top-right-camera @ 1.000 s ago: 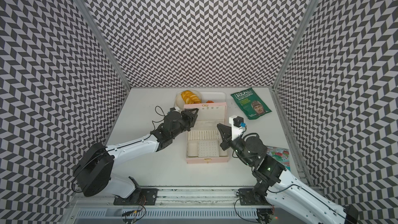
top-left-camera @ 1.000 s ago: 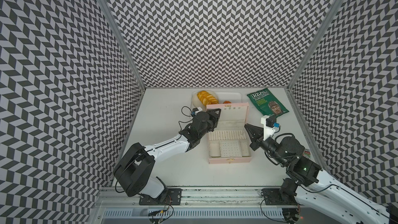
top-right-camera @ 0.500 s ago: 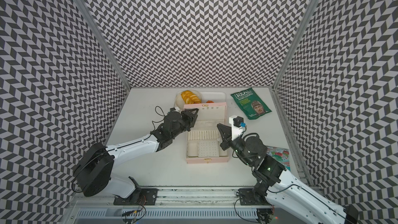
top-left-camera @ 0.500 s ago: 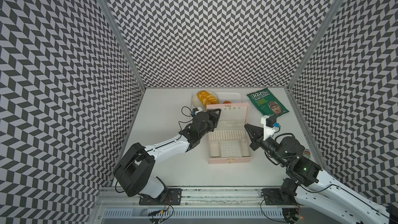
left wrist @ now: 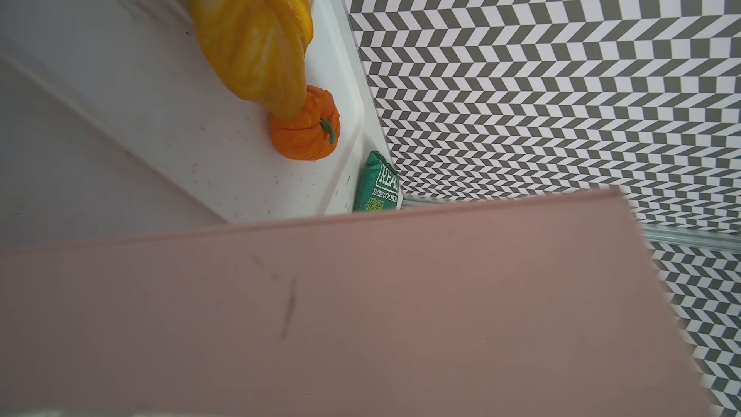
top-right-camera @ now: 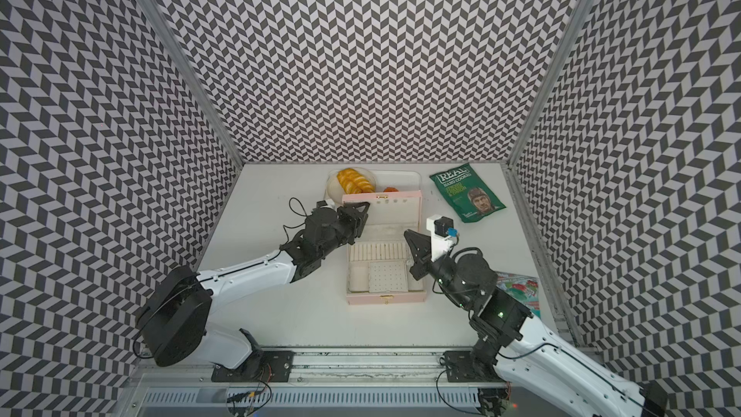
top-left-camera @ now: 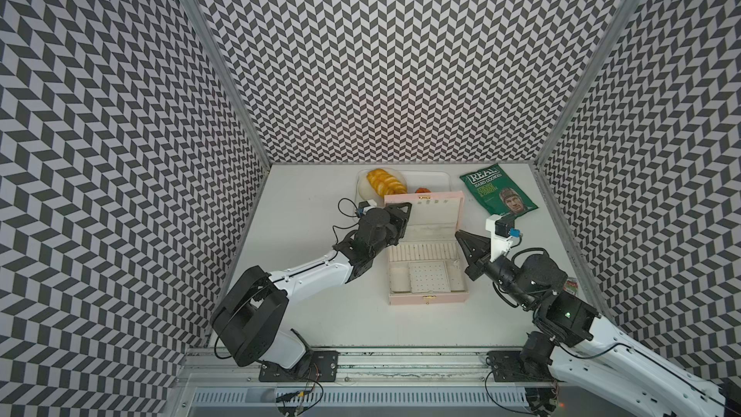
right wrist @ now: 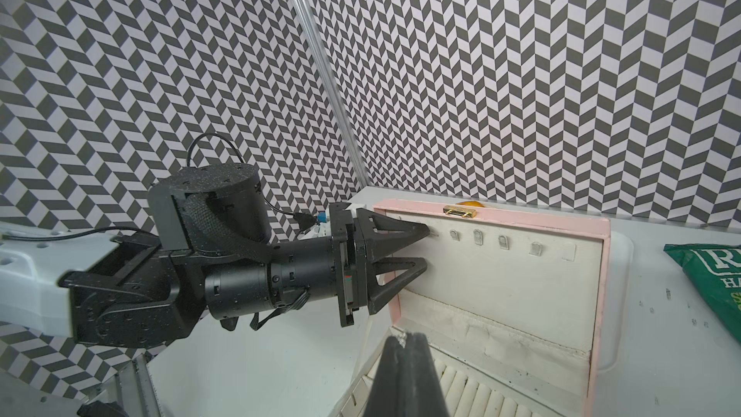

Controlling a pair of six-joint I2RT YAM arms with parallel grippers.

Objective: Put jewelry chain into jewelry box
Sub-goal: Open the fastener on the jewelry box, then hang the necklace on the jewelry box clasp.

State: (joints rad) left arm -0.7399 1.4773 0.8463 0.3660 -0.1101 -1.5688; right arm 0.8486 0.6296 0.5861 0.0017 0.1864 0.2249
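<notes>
Nothing has visibly moved in the last second: our left gripper (right wrist: 427, 246), jaws apart, sits at the left edge of the raised lid (right wrist: 501, 286), so the jewelry box (top-left-camera: 427, 298) stays open mid-table. Our right gripper (right wrist: 405, 340) hovers over the box's right side with jaws pressed together; the jewelry chain is too fine to find. The crisp bag (top-left-camera: 497, 194) reads "REAL HAND COOKED".

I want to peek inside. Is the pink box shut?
No, the box is open: its lid stands up, showing the cream inside.
</notes>
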